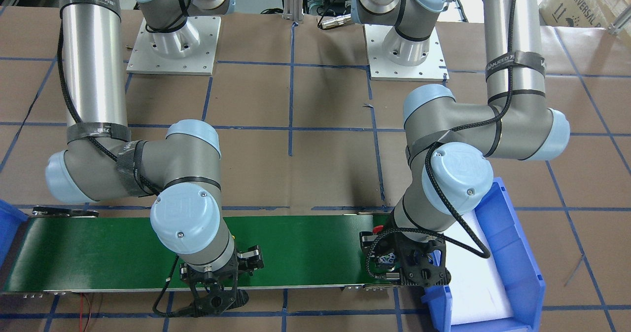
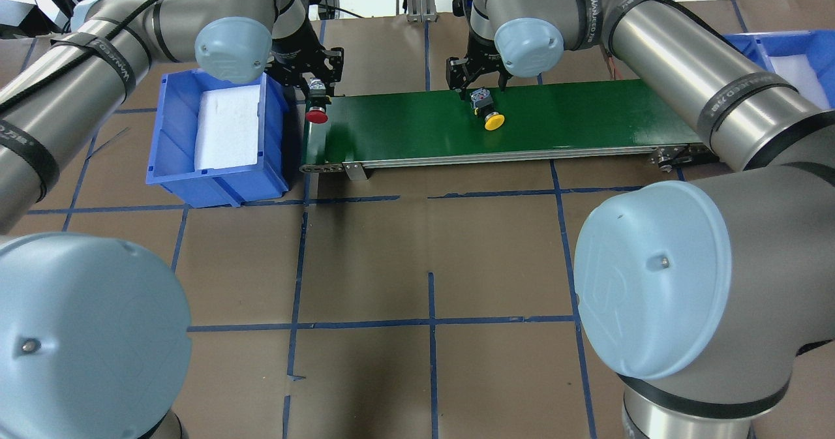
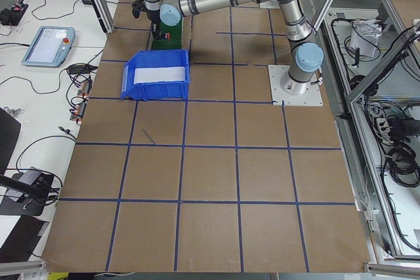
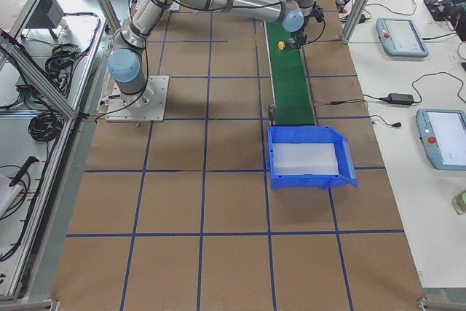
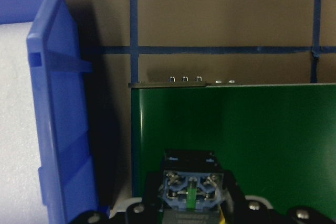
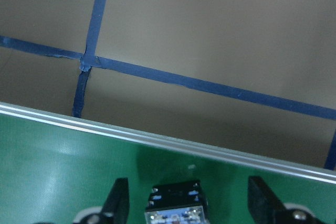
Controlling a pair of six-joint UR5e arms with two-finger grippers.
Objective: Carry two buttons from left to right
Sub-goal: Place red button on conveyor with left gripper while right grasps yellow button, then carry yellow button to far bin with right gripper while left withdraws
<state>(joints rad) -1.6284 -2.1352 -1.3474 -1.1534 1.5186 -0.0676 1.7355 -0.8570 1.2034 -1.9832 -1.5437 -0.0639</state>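
Note:
The red button (image 2: 317, 115) hangs at the left end of the green conveyor belt (image 2: 587, 116), cap toward the robot. My left gripper (image 2: 318, 92) is shut on its grey contact block (image 5: 191, 191), just beside the left blue bin. The yellow button (image 2: 493, 121) lies on the belt's middle, cap toward the robot. Its block (image 6: 176, 211) sits between the wide-apart fingers of my open right gripper (image 2: 479, 89), which touch nothing. In the front-facing view, the wrists cover most of both buttons.
A blue bin (image 2: 171, 140) lined with white foam stands against the belt's left end. Another blue bin (image 2: 792, 44) sits past the belt's right end, partly behind my right arm. Brown table paper with blue tape lines surrounds the belt.

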